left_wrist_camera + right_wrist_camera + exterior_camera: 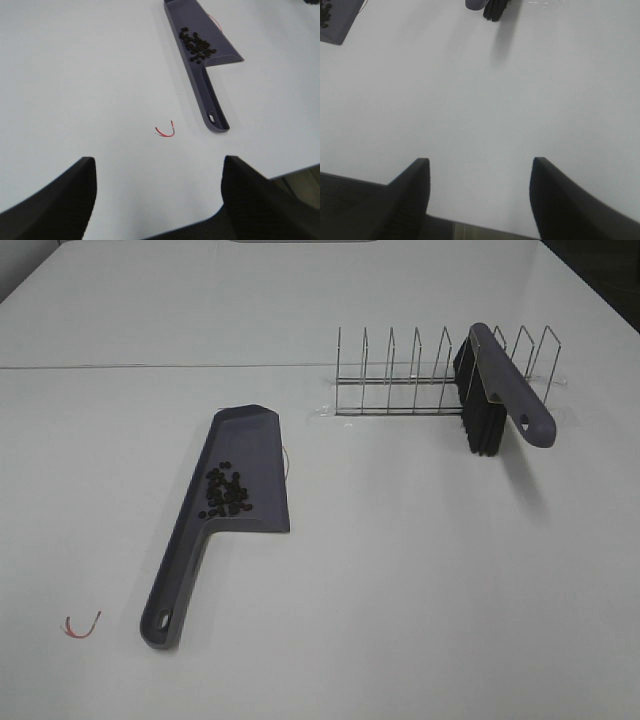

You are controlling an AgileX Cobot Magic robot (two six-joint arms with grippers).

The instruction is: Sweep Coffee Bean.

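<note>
both pincers sit at the near edge of the white counter (420,580), seen only in the wrist views. left pincer (157,200) has its fingers wide apart, nothing between them, above bare counter. right pincer (479,195) is likewise spread apart and empty.

a bit farther, near left, a small red string (82,626) lies curled on the counter, just beside the dustpan handle end but not touching it. in the left wrist view it shows as a u shape (165,131).

next the dustpan (225,515), purple-grey, lies flat, handle toward the near edge, hang hole at the handle tip, wide pan end pointing away. the beans (225,492) lie clustered in the pan near where it meets the handle, all on the dustpan; same in the left wrist view (197,44). a thin red strand shows by the pan's right edge.

farthest, right of centre, a wire rack (420,375) stands upright. the brush (495,400) is lodged in its right-hand slots, tilted, black bristles down, purple handle sloping toward the right. well apart from the dustpan.
</note>
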